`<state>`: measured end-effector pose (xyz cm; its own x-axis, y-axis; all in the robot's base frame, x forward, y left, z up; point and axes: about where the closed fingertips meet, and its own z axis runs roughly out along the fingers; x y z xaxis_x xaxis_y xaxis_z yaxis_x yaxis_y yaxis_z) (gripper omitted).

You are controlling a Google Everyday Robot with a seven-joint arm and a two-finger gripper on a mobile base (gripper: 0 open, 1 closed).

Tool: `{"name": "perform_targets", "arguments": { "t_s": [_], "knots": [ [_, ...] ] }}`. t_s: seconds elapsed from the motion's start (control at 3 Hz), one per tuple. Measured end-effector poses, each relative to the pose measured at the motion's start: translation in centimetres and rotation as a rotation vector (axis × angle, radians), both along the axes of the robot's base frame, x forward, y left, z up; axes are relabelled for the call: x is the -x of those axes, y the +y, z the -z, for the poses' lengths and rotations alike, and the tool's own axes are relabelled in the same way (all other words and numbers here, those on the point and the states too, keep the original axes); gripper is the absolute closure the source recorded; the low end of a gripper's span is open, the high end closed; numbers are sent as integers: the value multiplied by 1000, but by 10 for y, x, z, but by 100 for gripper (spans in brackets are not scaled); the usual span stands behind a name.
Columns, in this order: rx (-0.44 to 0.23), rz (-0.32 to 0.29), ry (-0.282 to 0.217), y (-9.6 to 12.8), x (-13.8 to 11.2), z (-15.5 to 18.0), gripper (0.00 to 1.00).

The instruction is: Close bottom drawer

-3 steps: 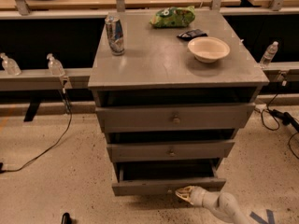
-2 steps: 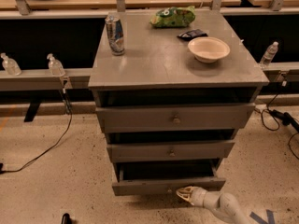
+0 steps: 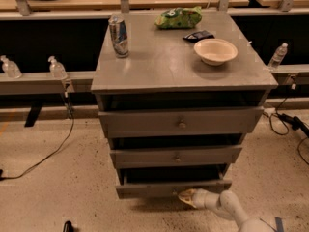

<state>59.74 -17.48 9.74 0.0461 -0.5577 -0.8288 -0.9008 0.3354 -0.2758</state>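
Grey cabinet (image 3: pixel 164 69) carrying, left to right, a drink can (image 3: pixel 119 35) with an unreadable label, a green snack bag (image 3: pixel 178 17) and a cream bowl (image 3: pixel 215 50). The bottom drawer (image 3: pixel 145 190) is partly open. The gripper (image 3: pixel 187 196) is at its front edge; I cannot tell whether it is spread or closed.

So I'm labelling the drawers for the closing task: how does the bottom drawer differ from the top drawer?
The bottom drawer has the slimmer, narrower front; the top drawer the widest and tallest. The gripper is at the bottom drawer's front, near its middle; nothing touches the top drawer. Both are grey with dark gaps above.
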Motion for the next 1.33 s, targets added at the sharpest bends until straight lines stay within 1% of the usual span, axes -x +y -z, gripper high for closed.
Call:
{"name": "perform_targets", "arguments": {
  "t_s": [0.33, 0.67, 1.0, 1.33],
  "knots": [
    [0, 0, 0, -1, 2, 0, 100],
    [74, -57, 77, 14, 0, 26, 100],
    [114, -75, 97, 18, -6, 31, 100],
    [92, -80, 91, 13, -18, 19, 100]
  ]
}}
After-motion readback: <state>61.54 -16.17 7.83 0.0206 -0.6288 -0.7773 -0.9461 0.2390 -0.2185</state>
